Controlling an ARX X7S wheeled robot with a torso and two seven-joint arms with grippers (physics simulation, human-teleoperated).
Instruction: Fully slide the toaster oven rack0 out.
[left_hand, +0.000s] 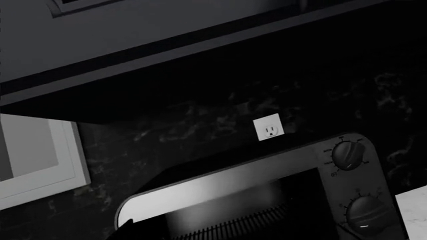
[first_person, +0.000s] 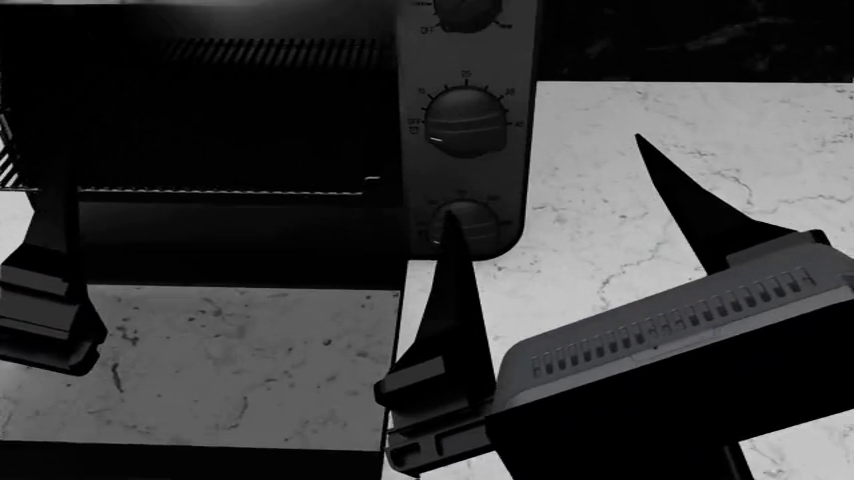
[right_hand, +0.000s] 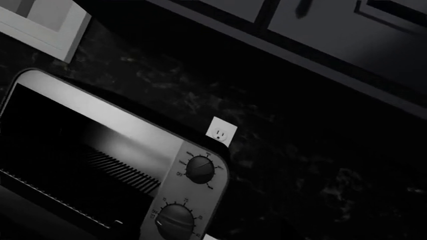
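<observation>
While the toaster oven (first_person: 267, 130) sits wide open on the marble counter (first_person: 667, 160), the right gripper (first_person: 561, 210) hovers just in front of its knob panel, fingers spread far apart, one fingertip (first_person: 450, 235) overlapping the lowest knob (first_person: 465, 222) in the head view. Rack0 (first_person: 220, 190) lies inside the cavity, up and to the left of that gripper, a pale dotted line with its upturned end near the panel. Further left, the left gripper (first_person: 47, 300) hangs before the cavity's left edge; whether its fingers are parted or closed, I cannot tell. Behind the oven, a white outlet (right_hand: 221, 132) shows on the dark backsplash.
</observation>
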